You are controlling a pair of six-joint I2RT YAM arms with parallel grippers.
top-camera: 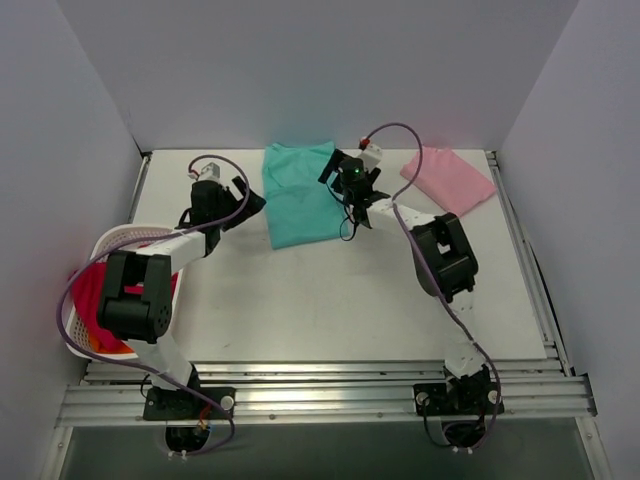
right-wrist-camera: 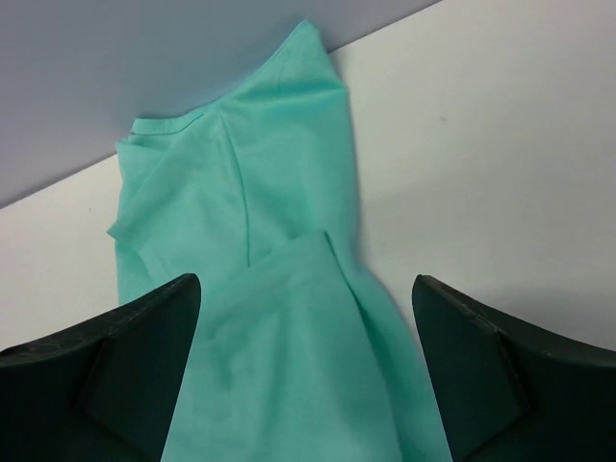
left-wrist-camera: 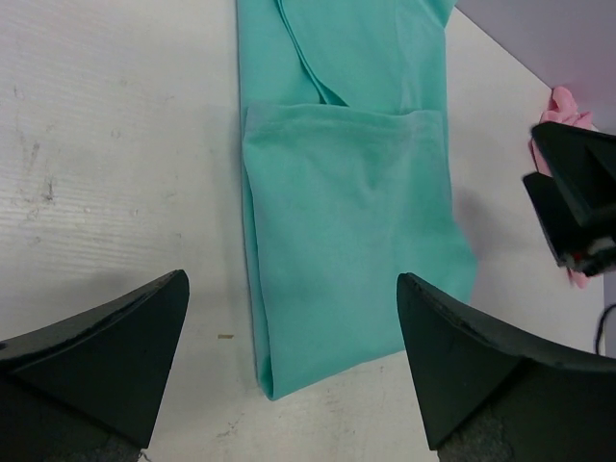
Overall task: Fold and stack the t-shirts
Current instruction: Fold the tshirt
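Note:
The teal-green t-shirt (top-camera: 300, 197) lies partly folded into a long strip at the back centre of the table. The pale pink t-shirt (top-camera: 448, 178) lies folded at the back right. My left gripper (top-camera: 252, 202) is open and empty, just left of the teal shirt. In the left wrist view (left-wrist-camera: 291, 279) its jaws straddle the shirt's near folded end (left-wrist-camera: 346, 231). My right gripper (top-camera: 337, 170) is open and empty over the shirt's right edge. In the right wrist view (right-wrist-camera: 306, 281) the shirt's folded layer (right-wrist-camera: 279, 318) lies between its fingers.
A white lattice basket (top-camera: 110, 237) holding red cloth stands at the left edge, beside the left arm. The back wall runs close behind the teal shirt. The right gripper (left-wrist-camera: 576, 197) and a bit of the pink shirt (left-wrist-camera: 563, 108) show in the left wrist view.

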